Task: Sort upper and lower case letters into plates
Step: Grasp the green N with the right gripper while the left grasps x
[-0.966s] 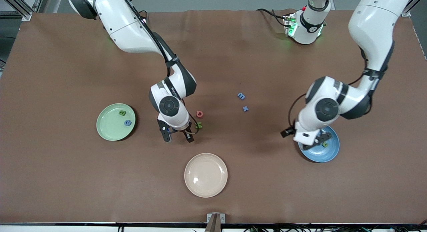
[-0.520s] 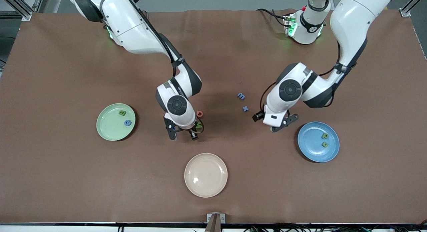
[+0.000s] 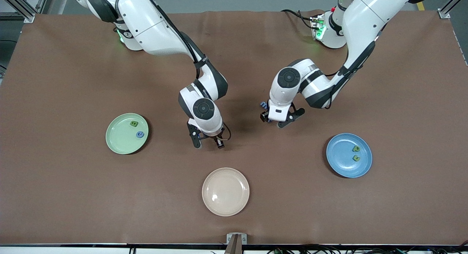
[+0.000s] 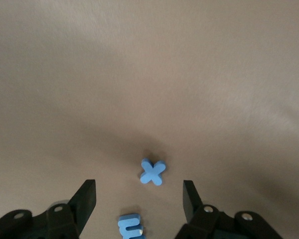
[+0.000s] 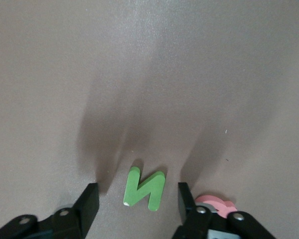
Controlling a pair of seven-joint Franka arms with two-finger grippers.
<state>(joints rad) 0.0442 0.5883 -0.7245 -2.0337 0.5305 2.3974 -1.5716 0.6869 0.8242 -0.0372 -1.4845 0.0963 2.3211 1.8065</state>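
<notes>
Letters — green B [image 3: 134, 124] and blue C [image 3: 140, 135] lay in the green plate [image 3: 117, 139] at the right arm's end. Right gripper [image 3: 208, 141], fingers apart, straddled green N [image 5: 145, 188] on the table, a red letter [image 5: 214, 202] just beside one finger. Left gripper [image 3: 279, 119], fingers apart, hung over blue x [image 4: 153, 172] and blue m [image 4: 130, 226]. Two green letters — p [image 3: 355, 148] and n [image 3: 355, 158] — sat in the blue plate [image 3: 338, 159].

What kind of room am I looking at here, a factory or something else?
Most likely a robotics research lab, not a factory: two white robot arms are bolted at a brown-covered table, aluminium frame posts stand at its corners, and the work is toy-like, foam letters such as a blue x sorted into plastic plates.
</notes>
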